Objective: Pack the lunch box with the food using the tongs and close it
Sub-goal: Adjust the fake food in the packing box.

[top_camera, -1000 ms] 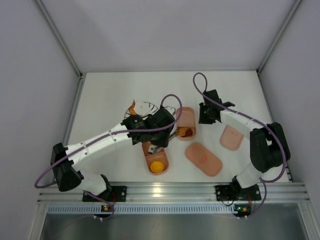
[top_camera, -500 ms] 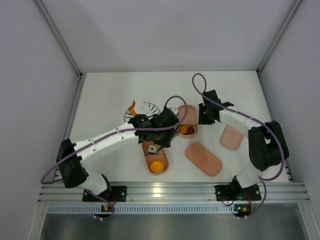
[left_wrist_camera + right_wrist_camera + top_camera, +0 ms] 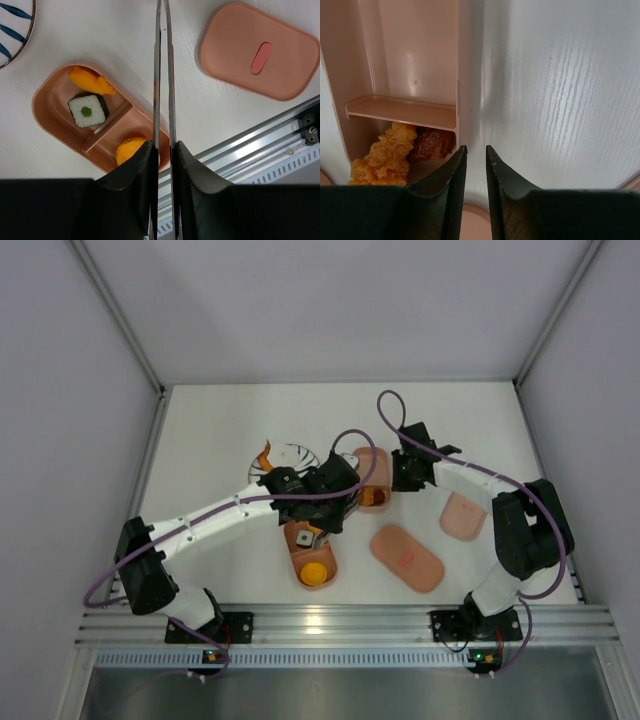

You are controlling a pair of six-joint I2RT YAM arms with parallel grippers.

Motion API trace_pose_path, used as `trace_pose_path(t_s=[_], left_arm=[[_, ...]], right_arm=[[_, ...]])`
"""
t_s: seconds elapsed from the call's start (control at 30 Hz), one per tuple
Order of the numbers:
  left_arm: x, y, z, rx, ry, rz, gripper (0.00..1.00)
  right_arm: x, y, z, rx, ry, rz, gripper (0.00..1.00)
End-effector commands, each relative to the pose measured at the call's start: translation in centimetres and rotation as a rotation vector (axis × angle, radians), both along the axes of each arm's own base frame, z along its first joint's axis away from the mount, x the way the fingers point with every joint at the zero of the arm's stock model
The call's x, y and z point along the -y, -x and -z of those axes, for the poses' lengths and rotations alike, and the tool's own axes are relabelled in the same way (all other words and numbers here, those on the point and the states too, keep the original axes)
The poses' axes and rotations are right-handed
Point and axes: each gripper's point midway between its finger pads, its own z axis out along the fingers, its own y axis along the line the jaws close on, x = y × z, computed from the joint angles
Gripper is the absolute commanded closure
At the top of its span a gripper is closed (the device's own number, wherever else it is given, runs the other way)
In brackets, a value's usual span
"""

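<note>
My left gripper [image 3: 161, 142] is shut on the slim metal tongs [image 3: 162, 75], whose arms lie nearly closed and run out of the top of the left wrist view. It hovers [image 3: 328, 495] between the two pink lunch box trays. The near tray [image 3: 45, 115] holds a rice roll [image 3: 86, 111], orange pieces [image 3: 90, 82] and a round orange piece [image 3: 130, 150]. The far tray [image 3: 375, 462] holds a fried yellow piece [image 3: 382, 155] and a dark brown piece [image 3: 432, 142]. My right gripper [image 3: 474, 147] is part open at that tray's right wall [image 3: 465, 75].
A lid with a red mark [image 3: 407, 557] lies right of the near tray, and a second pink lid [image 3: 463, 515] lies further right. The striped white plate [image 3: 285, 458] sits behind my left wrist with an orange piece [image 3: 264, 455] at its left rim. The aluminium rail [image 3: 340, 625] borders the near edge.
My left arm has swung slightly to the right with the tongs. My right gripper has edged a little to the left at the far tray.
</note>
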Motion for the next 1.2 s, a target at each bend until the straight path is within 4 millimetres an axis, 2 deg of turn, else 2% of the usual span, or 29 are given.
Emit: trace_pose_path(t_s=[0.0,0.23,0.4,0.6,0.7,0.93,1.0,1.17], left_arm=[[1.0,-0.6,-1.5,0.039,0.044,0.008,0.78],[0.6,-0.6,-1.4,0.039,0.032,0.001,0.78],[-0.1,-0.2,-1.0,0.032,0.022,-0.011,0.78],[-1.1,0.2,-0.8,0.033,0.016,-0.027,0.77],[-1.5,0.5,-0.4,0.024,0.005,-0.032,0.77],[-1.8,0.6,-0.4,0.027,0.012,-0.042,0.77],[-1.6,0.5,-0.5,0.029,0.014,-0.041,0.77],[-1.6,0.4,-0.4,0.029,0.012,-0.037,0.77]], right_arm=[[-1.9,-1.9,-2.1,0.093,-0.057,-0.018,0.78],[-1.9,-2.3,-3.7,0.129,-0.072,-0.003,0.76],[-2.2,-2.9,-3.9,0.133,-0.074,-0.003,0.72],[-2.5,-3.7,-5.8,0.176,-0.095,0.008,0.67],[-2.7,-4.0,-6.0,0.178,-0.099,0.005,0.66],[-3.3,-4.5,-4.4,0.148,-0.101,-0.008,0.66],[-3.4,-5.0,-3.7,0.141,-0.094,-0.004,0.66],[-4.0,-6.4,-3.3,0.147,-0.096,-0.005,0.66]])
